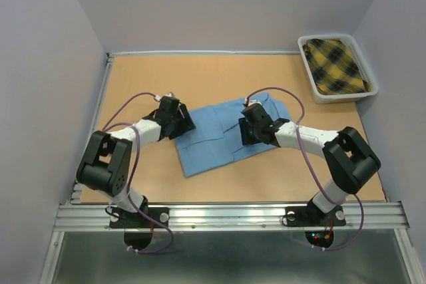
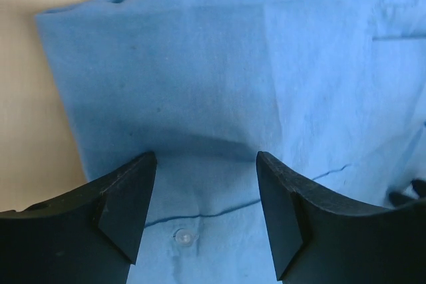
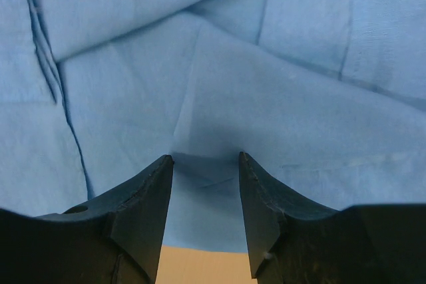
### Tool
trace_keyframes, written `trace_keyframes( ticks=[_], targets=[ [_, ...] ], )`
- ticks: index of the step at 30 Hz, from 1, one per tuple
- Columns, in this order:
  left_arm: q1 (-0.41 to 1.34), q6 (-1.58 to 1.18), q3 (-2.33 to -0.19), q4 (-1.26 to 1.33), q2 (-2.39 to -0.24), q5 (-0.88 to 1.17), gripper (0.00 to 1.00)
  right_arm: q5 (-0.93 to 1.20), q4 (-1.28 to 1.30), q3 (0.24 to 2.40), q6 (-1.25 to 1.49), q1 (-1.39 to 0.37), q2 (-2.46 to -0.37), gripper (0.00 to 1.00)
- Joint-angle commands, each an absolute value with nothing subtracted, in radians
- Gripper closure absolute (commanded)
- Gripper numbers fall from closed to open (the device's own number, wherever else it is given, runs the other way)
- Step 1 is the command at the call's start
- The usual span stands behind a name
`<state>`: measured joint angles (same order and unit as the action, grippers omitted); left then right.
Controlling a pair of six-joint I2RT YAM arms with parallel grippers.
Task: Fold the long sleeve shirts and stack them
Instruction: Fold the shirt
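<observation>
Left gripper [image 2: 205, 159]: jaws apart, nothing clamped; the light blue shirt [image 1: 214, 145] lies flat directly beneath and ahead of the tips. Right gripper [image 3: 206, 159]: jaws apart, set narrower, over a crease of the same shirt. Risk: closing here may pinch only the top layer where layers overlap, dragging the fold open. Sleeves and collar cannot be made out; the layer count under either tip is indeterminate

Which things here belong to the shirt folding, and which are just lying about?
In the job: light blue shirt, left tool, right tool, both over it.
Lying about: white bin, yellow plaid cloth in it; possibly another shirt, cannot tell.
</observation>
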<state>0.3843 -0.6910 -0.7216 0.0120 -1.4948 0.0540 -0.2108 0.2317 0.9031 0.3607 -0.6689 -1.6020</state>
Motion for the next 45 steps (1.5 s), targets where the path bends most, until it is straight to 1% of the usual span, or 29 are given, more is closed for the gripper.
trace_keyframes(
  ticks=[1,4,6,8,9,10,12,13,15,17,18,20,21,22,23,28,32,37,45],
  targets=[
    [0.328,-0.591,-0.86,0.018,-1.624,0.043,0.27,-0.144,0.187,0.879,0.44,-0.681,-1.629,0.5],
    [0.31,-0.516,-0.991,-0.026,-1.722,0.035,0.27,-0.126,0.172,0.903,0.486,-0.738,-1.676,0.5],
    [0.301,-0.486,-1.053,-0.05,-1.723,0.035,0.26,-0.129,0.169,0.939,0.495,-0.758,-1.693,0.5],
    [0.288,-0.462,-1.063,-0.057,-1.663,0.043,0.24,-0.135,0.17,0.953,0.506,-0.767,-1.684,0.5],
    [0.281,-0.451,-1.048,-0.057,-1.593,0.038,0.22,-0.165,0.17,0.96,0.497,-0.767,-1.651,0.49],
    [0.281,-0.451,-1.036,-0.055,-1.554,0.038,0.2,-0.166,0.172,0.962,0.497,-0.767,-1.651,0.49],
    [0.261,-0.431,-0.982,-0.057,-1.479,0.041,0.17,-0.198,0.173,0.963,0.459,-0.765,-1.583,0.49],
    [0.252,-0.423,-0.959,-0.058,-1.413,0.044,0.13,-0.205,0.175,0.959,0.443,-0.765,-1.56,0.48],
    [0.212,-0.414,-0.881,-0.061,-1.364,0.057,0.07,-0.225,0.176,0.947,0.41,-0.764,-1.482,0.46],
    [0.174,-0.408,-0.829,-0.061,-1.323,0.112,0.05,-0.236,0.176,0.914,0.391,-0.759,-1.431,0.43],
    [0.14,-0.4,-0.783,-0.055,-1.318,0.135,0.04,-0.247,0.176,0.902,0.388,-0.758,-1.383,0.36],
    [0.106,-0.39,-0.746,-0.045,-1.318,0.182,0.04,-0.25,0.178,0.861,0.383,-0.752,-1.338,0.25],
    [0.094,-0.377,-0.721,-0.031,-1.322,0.233,0.05,-0.262,0.176,0.844,0.387,-0.749,-1.313,0.12],
    [0.072,-0.373,-0.715,-0.022,-1.336,0.257,0.09,-0.271,0.178,0.83,0.39,-0.747,-1.272,0.06],
    [0.066,-0.371,-0.712,-0.017,-1.344,0.284,0.09,-0.276,0.176,0.803,0.397,-0.749,-1.25,0.0],
    [0.014,-0.344,-0.752,-0.047,-1.426,0.342,0.11,-0.308,0.176,0.755,0.403,-0.746,-1.163,0.0],
    [-0.026,-0.299,-0.779,-0.063,-1.515,0.376,0.17,-0.308,0.175,0.73,0.407,-0.744,-1.121,0.0],
    [-0.026,-0.284,-0.802,-0.061,-1.604,0.405,0.26,-0.311,0.176,0.718,0.4,-0.744,-1.121,0.0],
    [-0.021,-0.252,-0.844,-0.075,-1.732,0.454,0.28,-0.316,0.176,0.712,0.397,-0.744,-1.114,0.0]
  ],
)
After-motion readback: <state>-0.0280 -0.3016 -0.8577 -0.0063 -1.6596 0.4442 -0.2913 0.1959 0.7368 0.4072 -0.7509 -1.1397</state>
